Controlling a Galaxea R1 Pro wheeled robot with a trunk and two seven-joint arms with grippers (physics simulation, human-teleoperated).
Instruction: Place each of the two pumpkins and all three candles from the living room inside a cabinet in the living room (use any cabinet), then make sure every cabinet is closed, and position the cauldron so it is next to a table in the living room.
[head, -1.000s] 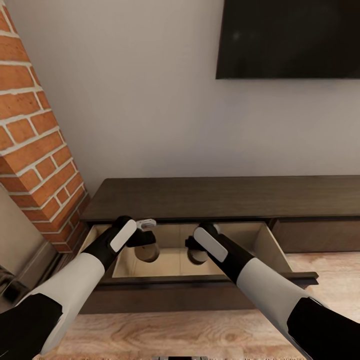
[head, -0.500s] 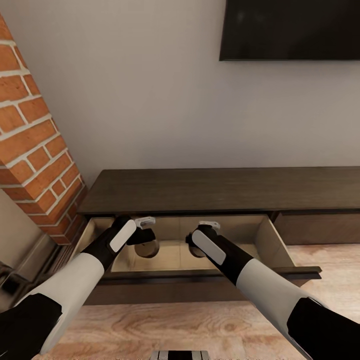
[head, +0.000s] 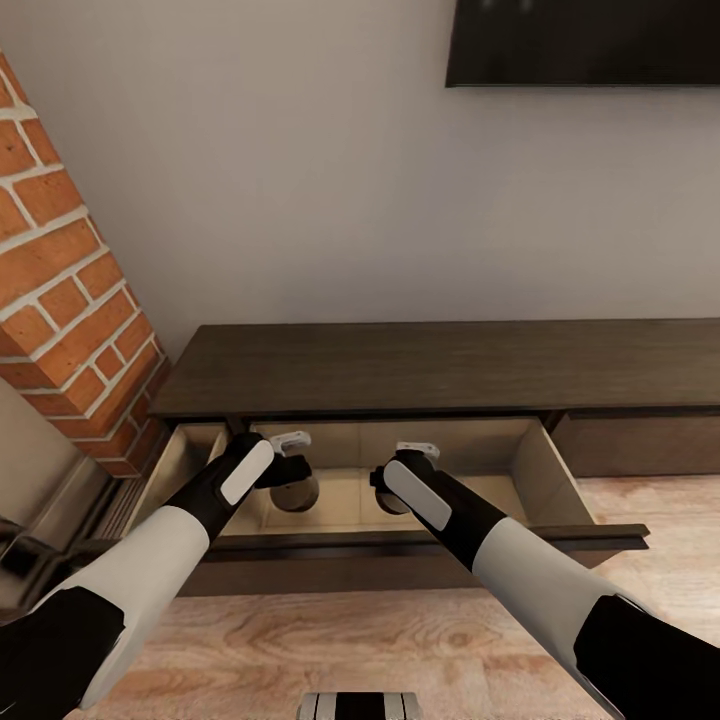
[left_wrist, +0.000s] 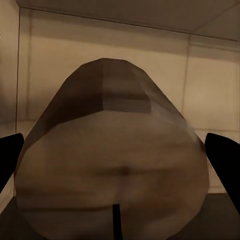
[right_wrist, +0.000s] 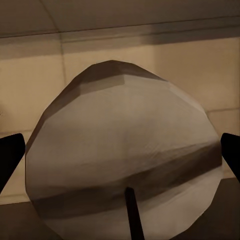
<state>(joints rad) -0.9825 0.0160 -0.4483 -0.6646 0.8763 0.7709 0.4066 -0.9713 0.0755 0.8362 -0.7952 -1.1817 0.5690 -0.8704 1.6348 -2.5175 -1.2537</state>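
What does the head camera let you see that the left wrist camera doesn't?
The head view alone gives the setting: the dark cabinet top, the brick pillar, the wall screen, the wooden floor and the right gripper. The left wrist view alone gives a close-up of a candle, wick toward the camera, between dark fingers. Both share the pale inside of the open drawer.

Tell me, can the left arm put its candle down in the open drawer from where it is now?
Probably yes. The left gripper holds a candle over the open drawer of the cabinet, whose pale floor under it looks bare. The right gripper holds its own candle well to the side.
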